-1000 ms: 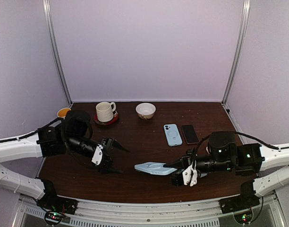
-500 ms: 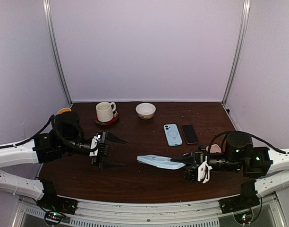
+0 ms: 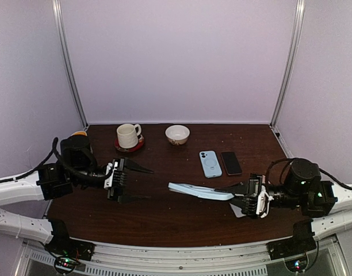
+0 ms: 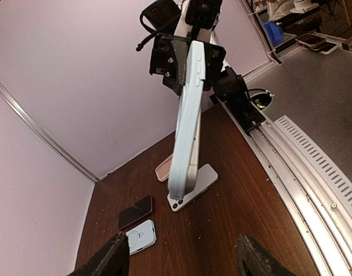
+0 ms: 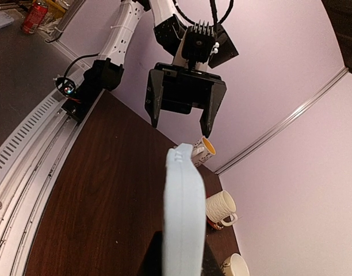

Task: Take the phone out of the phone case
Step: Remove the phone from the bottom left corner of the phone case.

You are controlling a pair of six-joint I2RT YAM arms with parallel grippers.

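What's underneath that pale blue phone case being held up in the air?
Bare brown table, with a flat white item lying below it. The case, pinched by the right fingers, covers part of that item, so I can't identify it.

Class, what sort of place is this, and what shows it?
Likely a robot lab booth: left arm and right arm bolted at the edge of a table, lilac wall panels in metal framing, props like a mug and bowl.

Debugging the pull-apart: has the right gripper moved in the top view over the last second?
Yes. The right gripper, shut on the light-blue case, has slid right. It was below the dark phone and is now past it.
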